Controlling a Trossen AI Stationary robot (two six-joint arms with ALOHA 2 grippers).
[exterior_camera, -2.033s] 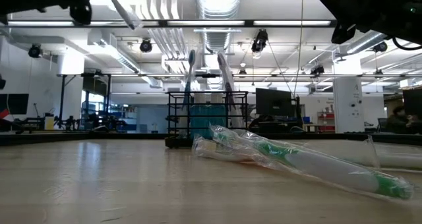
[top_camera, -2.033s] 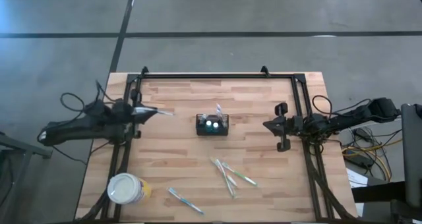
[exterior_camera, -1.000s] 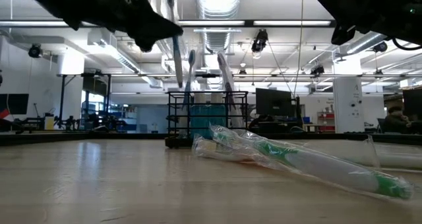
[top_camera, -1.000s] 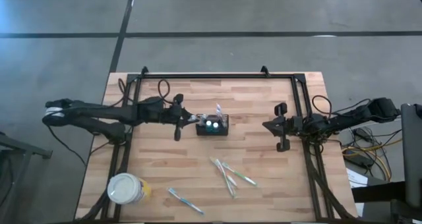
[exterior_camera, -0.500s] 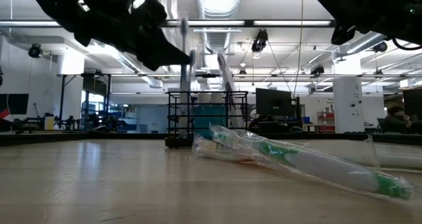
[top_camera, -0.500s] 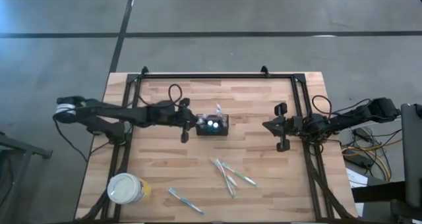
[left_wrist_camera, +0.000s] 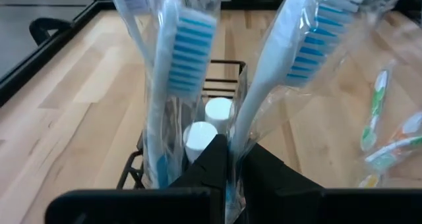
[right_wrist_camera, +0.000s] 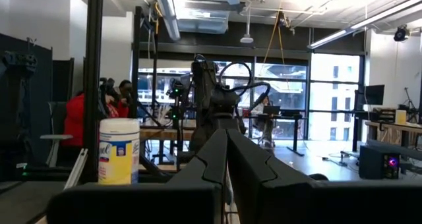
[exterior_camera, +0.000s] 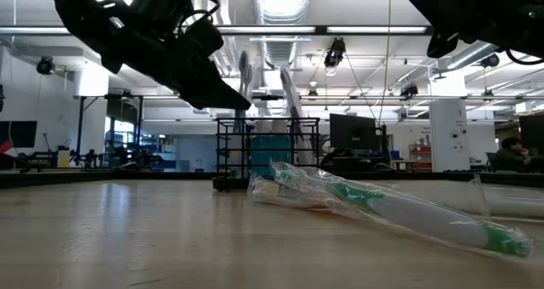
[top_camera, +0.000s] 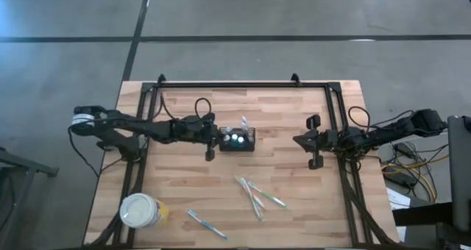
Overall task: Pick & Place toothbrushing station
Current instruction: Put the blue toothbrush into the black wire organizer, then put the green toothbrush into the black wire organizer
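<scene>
The black wire-mesh caddy (top_camera: 237, 140) stands on the table's middle; in the left wrist view its rim (left_wrist_camera: 221, 68) shows, with two white caps and two wrapped toothbrushes (left_wrist_camera: 177, 66) standing inside. My left gripper (top_camera: 219, 138) is at the caddy's left side, shut on another wrapped toothbrush (left_wrist_camera: 310, 46); it also shows in the low view (exterior_camera: 238, 100). My right gripper (top_camera: 300, 140) waits shut near the table's right edge, touching nothing. My left gripper pinches the wrapped toothbrush's white handle (left_wrist_camera: 245, 128) between its two fingers, through the clear wrapper. The fingers come from the table's left, slanting down, and lie across the handle. The brush stands tilted, bristle head up, over the caddy; the fingers hide its lower end.
A round white-and-yellow cup (top_camera: 140, 210) stands at the near left. Wrapped toothbrushes lie loose near the middle (top_camera: 257, 194) and at the near edge (top_camera: 206, 224). A black frame rail (top_camera: 243, 84) runs along the far edge and both sides.
My left gripper has gone toward the table's right edge, up to the caddy's left side, carrying the wrapped toothbrush upright. The brush now stands over the caddy beside the brushes in it.
</scene>
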